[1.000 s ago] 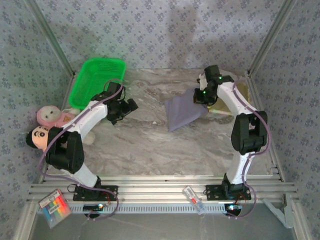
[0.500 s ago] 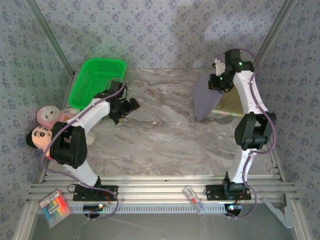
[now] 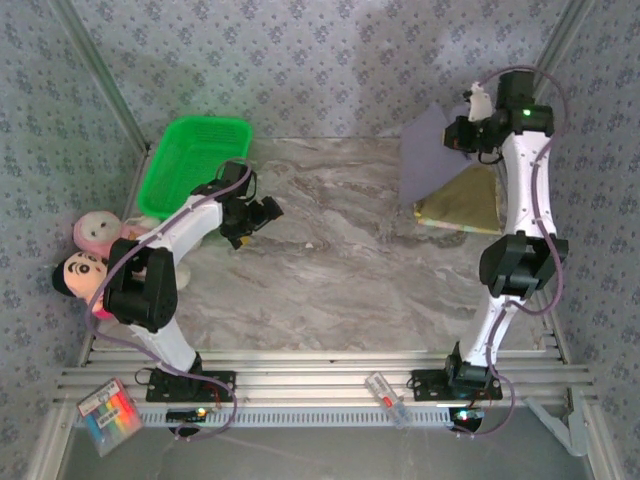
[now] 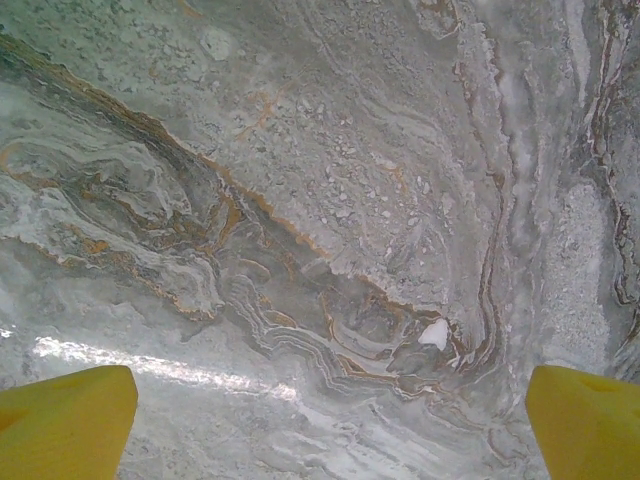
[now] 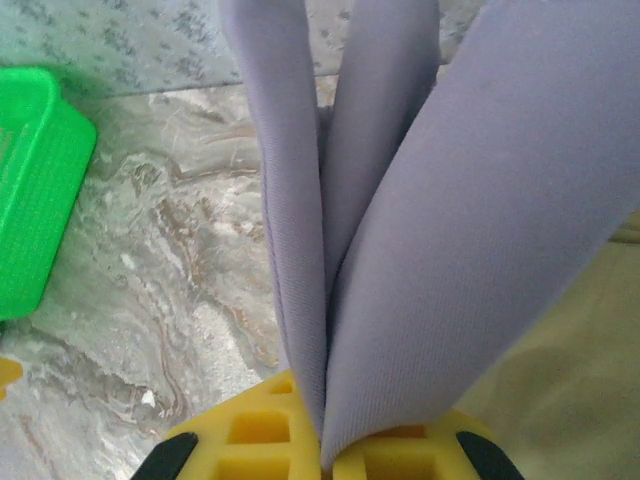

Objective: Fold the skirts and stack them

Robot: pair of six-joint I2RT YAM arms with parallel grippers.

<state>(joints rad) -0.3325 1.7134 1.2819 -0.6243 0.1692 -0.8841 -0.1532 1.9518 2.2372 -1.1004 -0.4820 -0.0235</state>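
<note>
Right gripper (image 5: pixel 325 440) holds lavender skirt (image 5: pixel 470 230) aloft

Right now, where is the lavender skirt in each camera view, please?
Top external: lavender skirt upper right, held by the right hand.
Right wrist: centre, pinched in that hand.
Left wrist: marble table under the open left hand.
Shared landmark: green basket, left of the skirt.

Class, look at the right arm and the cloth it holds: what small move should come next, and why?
Probably lower the right gripper towards the folded olive-khaki cloth. The gripper is shut on the plain lavender-grey skirt, which hangs lifted in the air close by that folded piece, so setting it down there looks like the way to stack it.
</note>
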